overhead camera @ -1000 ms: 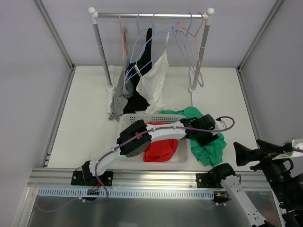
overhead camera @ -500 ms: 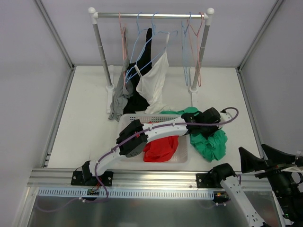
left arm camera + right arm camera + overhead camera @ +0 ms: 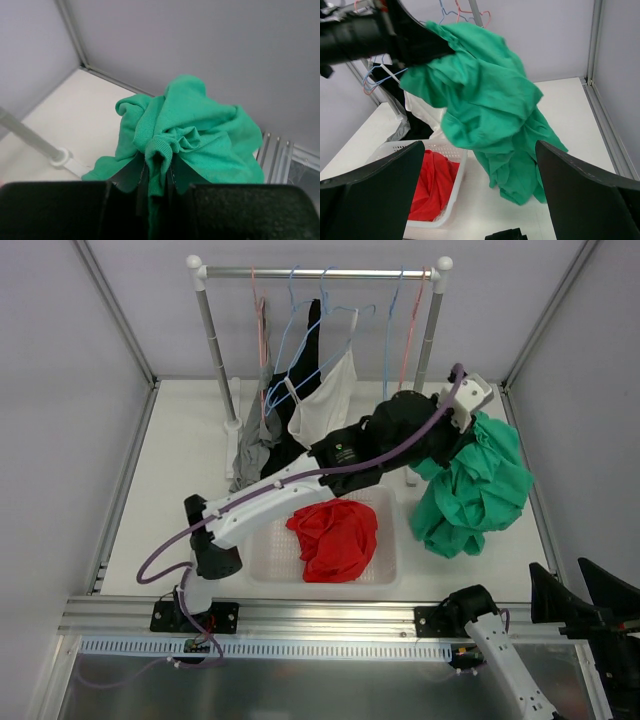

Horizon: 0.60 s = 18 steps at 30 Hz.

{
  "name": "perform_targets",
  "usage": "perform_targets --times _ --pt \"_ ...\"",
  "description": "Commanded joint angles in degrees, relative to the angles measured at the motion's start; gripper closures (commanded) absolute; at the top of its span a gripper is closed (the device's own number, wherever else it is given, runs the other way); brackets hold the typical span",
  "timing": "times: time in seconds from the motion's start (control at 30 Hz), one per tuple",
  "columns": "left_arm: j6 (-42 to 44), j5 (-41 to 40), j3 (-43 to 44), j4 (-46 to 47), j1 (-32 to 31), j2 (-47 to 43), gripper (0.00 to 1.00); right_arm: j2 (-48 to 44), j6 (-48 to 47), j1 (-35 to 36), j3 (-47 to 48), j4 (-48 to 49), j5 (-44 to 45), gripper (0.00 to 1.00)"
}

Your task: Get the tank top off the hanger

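Observation:
My left gripper (image 3: 452, 432) is shut on a green garment (image 3: 480, 485) and holds it up in the air at the right of the table; a fold of it is pinched between the jaws in the left wrist view (image 3: 156, 165). The garment (image 3: 485, 95) hangs bunched, its lower end close to the table. A white tank top (image 3: 325, 405) hangs on a blue hanger (image 3: 300, 345) on the rack (image 3: 320, 272), apart from both grippers. My right gripper (image 3: 588, 592) is open and empty at the near right corner, the garment ahead of it (image 3: 480, 197).
A white basket (image 3: 262, 552) holds a red garment (image 3: 335, 535) in the middle front. Black (image 3: 290, 455) and grey (image 3: 250, 455) clothes hang at the rack's left. Empty hangers (image 3: 400, 325) hang at its right. The rack's right post (image 3: 425, 350) stands just behind my left arm.
My left arm has swung up and to the far right, lifting the green garment off the table beside the basket. My right gripper has drawn back toward the lower right corner.

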Motion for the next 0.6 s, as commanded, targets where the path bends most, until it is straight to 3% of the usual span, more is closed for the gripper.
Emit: perform_targets --times 0.0,0.27,0.57 --pt "4.01 -9.42 -1.89 2.55 -0.11 -8.83 1.0 -0.49 0.61 -0.3 1.11 2.93 1.67 0.01" --pt "5.34 -13.04 -7.96 2.47 0.85 -21.59 1.0 -0.93 1.4 -0.3 -1.52 4.77 3.52 0.0" --pt "6.48 -11.63 -2.7 2.47 0.85 -28.37 1.0 -0.4 2.1 -0.3 -5.39 7.32 3.96 0.01"
